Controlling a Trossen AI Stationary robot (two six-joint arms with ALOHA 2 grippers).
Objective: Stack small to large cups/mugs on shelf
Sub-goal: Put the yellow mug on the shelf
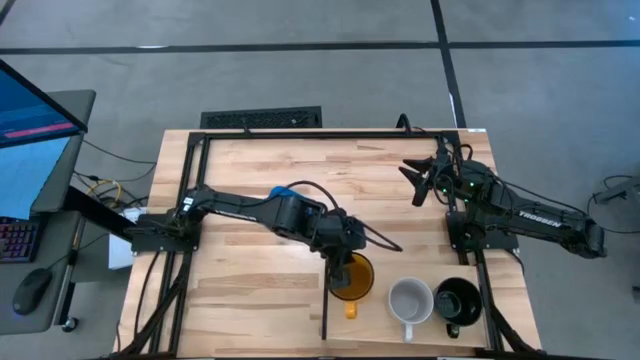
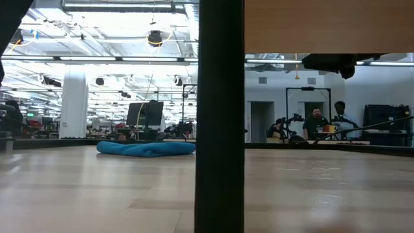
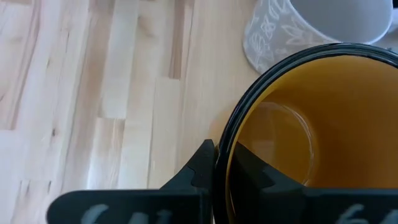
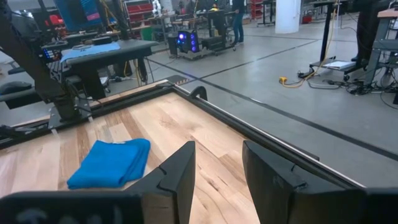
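Big butcher-block table (image 1: 250, 170) fills the middle of the high view, with the shelf (image 1: 400, 325) section at lower right, fenced off by a thin black divider strip (image 1: 324, 310).

Left arm stretches across from the left edge, left gripper (image 1: 343, 268) sitting right over the amber mug (image 1: 352, 280), just right of the divider at lower centre. Jaws pressed nearly together, pinching the mug's wall, one finger inside the rim and one outside, clear in the left wrist view. Probably gripped by the wall because that gives a thin edge to pinch. Can't tell whether it's resting on the wood or just above it.

Right arm parked at upper right, right gripper (image 1: 420, 178) well apart from the mugs, jaws spread with nothing between them. Looks like waiting.

Grey-white mug (image 1: 410, 300) stands just right of the amber one, black mug (image 1: 458, 302) next along, all three in a row. All three look empty.

Blue cloth (image 4: 111, 163) lies on the wood further back.
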